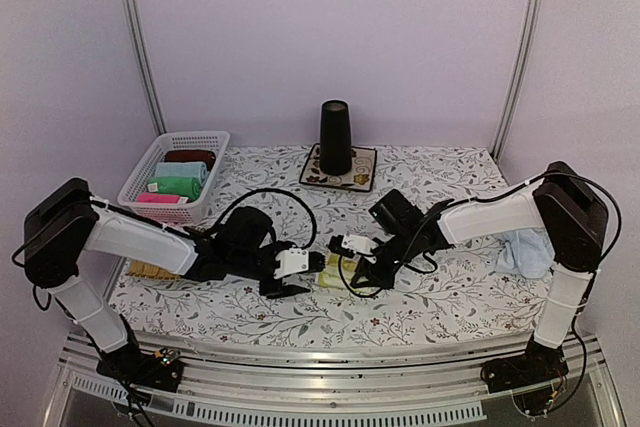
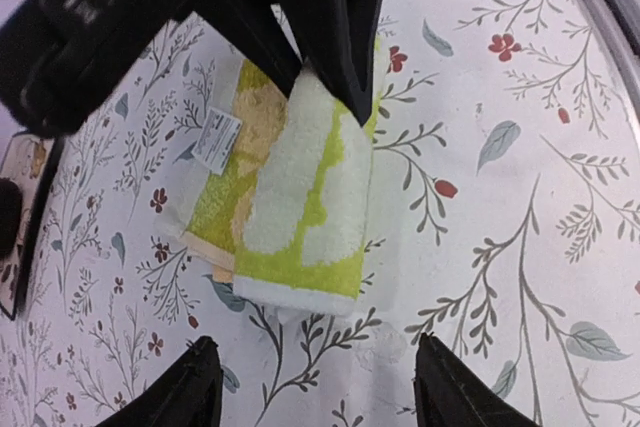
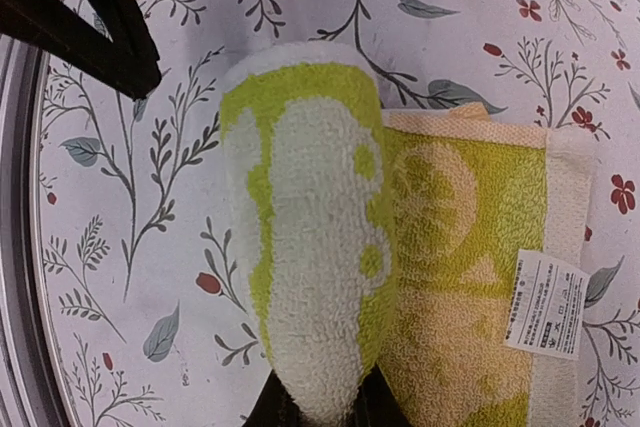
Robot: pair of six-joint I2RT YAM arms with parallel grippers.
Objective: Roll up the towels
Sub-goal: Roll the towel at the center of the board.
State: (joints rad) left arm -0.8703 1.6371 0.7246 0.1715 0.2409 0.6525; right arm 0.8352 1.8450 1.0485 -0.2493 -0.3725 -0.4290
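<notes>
The yellow-green towel (image 1: 330,273) lies on the flowered tablecloth, partly rolled. Its roll (image 2: 305,197) rests on the flat remainder, which carries a white label (image 2: 216,140). My right gripper (image 3: 320,405) is shut on one end of the roll (image 3: 310,227), its dark fingers (image 2: 335,37) pinching it from the far side in the left wrist view. My left gripper (image 2: 315,342) stands open just short of the roll's other end, touching nothing. In the top view both grippers meet over this towel, the left (image 1: 310,269) and the right (image 1: 342,259). The light blue towel (image 1: 524,252) lies crumpled at the right edge.
A white basket (image 1: 140,179) with rolled cloths stands at the back left. A black cone (image 1: 335,135) stands on a flowered mat (image 1: 362,177) at the back centre. A straw tray (image 1: 150,269) peeks out under the left arm. Cables loop over the table's middle.
</notes>
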